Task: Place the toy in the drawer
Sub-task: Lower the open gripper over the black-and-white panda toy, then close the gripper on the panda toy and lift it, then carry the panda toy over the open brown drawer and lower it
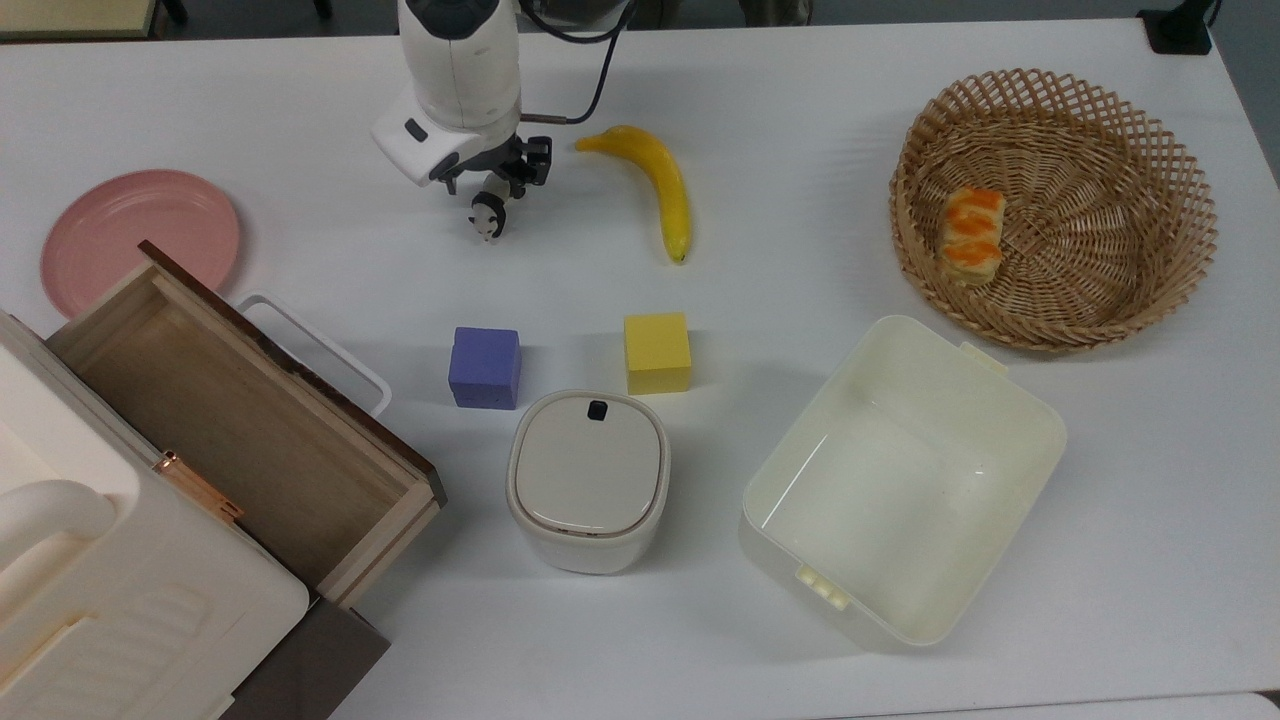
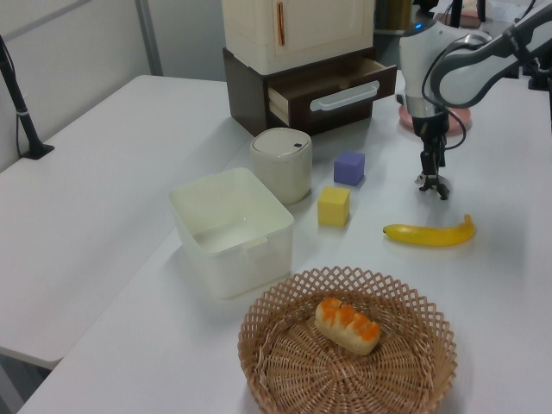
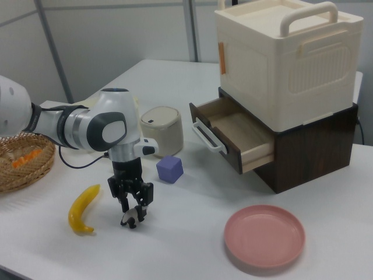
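The toy [image 1: 487, 219], a small black-and-white panda, stands on the white table at the top view's upper middle, left of a banana. My gripper [image 1: 490, 195] has come down over it and is open, with one finger on each side of the panda's body. In the right view the toy [image 3: 130, 220] sits low between the fingers of the gripper [image 3: 134, 209]. The left view shows the gripper [image 2: 431, 177] pointing straight down on the toy [image 2: 435, 185]. The light-wood drawer [image 1: 335, 393] stands pulled out and empty at the top view's lower left, with a white loop handle.
A yellow banana [image 1: 660, 185] lies right of the toy. A purple cube [image 1: 485, 367], a yellow cube [image 1: 657, 352] and a lidded white container [image 1: 588, 478] stand right of the drawer in the top view. A pink plate [image 1: 140, 235], a cream bin [image 1: 900, 480] and a wicker basket [image 1: 1100, 260] also sit on the table.
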You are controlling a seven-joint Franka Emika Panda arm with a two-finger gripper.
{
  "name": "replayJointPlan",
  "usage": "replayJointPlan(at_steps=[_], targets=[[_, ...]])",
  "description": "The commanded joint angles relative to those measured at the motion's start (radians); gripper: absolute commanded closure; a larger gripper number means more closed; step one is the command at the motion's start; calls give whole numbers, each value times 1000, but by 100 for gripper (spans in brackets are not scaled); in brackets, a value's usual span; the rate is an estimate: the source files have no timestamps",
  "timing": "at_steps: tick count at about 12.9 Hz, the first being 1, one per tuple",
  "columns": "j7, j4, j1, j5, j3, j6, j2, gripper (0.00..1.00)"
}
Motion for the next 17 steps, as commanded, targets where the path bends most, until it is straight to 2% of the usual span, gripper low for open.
replayJointPlan(at_steps=[1, 3, 5, 7, 11, 12, 14, 15, 17], targets=[[-1, -19, 5, -16, -5, 28, -4, 66], [4, -19, 8, -16, -3, 28, -3, 88], [11, -11, 10, -13, -3, 22, -15, 100], [10, 23, 10, -4, -3, 8, -44, 100], [-4, 304, 4, 39, -6, -84, -30, 100], [-21, 396, -5, 62, -8, -83, -1, 100], [-22, 498, -19, 83, -9, -72, 46, 100], [-12, 564, -31, 99, -9, -20, 94, 100], [28, 644, -68, 125, -11, 180, 195, 100]])
